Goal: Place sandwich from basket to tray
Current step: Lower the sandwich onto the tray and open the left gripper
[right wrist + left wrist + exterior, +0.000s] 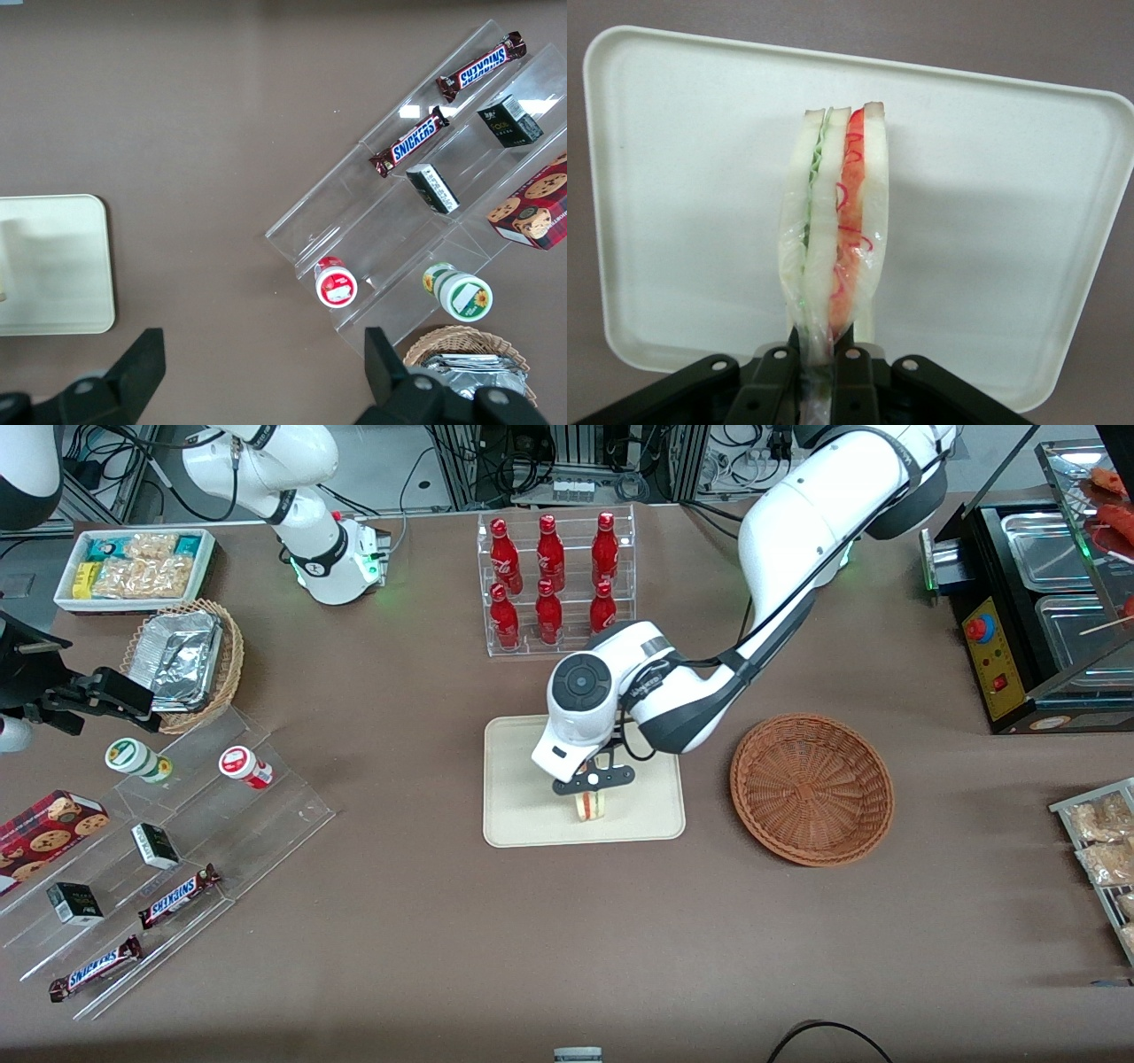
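The sandwich (833, 257) hangs pinched by its pointed end between the fingers of the left arm's gripper (592, 790), which is closed tight on it, directly over the tray (523, 815). In the wrist view its cut side faces the camera: pale bread slices with a thin green layer in one gap and an orange-red layer with red squiggles in the other, all inside a clear film wrap that gathers into the fingers' grip. It looks slim and soft, slightly bowed, so it probably flexes rather than holding stiff.

The step in hand is the placing itself: the carry from the basket (811, 788) looks finished, since that round reddish-brown wicker bowl lies empty beside the tray toward the working arm's end of the table. Whether the sandwich's lower edge already touches the tray cannot be told. The next move calls for lowering until it rests on the tray's flat floor, then opening the fingers and lifting straight up. Standing on edge it may tip over once released, and the film could cling to a finger.

Farther from the front camera than the tray stands a clear rack of red bottles (551, 584)
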Robot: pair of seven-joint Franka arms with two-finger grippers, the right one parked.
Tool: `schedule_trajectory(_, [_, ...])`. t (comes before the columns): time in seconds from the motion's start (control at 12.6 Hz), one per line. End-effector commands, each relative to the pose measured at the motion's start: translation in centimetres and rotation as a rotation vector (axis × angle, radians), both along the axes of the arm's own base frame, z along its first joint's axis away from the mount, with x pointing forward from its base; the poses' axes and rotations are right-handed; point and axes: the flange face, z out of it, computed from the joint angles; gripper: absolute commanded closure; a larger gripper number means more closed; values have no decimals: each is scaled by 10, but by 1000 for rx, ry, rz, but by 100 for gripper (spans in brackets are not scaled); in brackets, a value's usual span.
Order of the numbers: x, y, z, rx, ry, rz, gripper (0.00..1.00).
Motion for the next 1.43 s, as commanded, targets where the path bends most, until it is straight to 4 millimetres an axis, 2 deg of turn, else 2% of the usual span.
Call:
schedule_trajectory(0.0, [1,-16,-7,23,-51,21,90])
schedule_trajectory(0.4, [-3,-17,-31,29,-31,16,89])
schedule_trajectory(1.03, [-9,-18,-28,22,11,14,86])
schedule_trajectory(1.19, [-11,-19,-32,23,16,11,70])
schedule_trajectory(1.27, [-10,-18,-31,23,15,15,45])
schedule_trajectory(1.35, [-10,-19,-29,18,19,19,0])
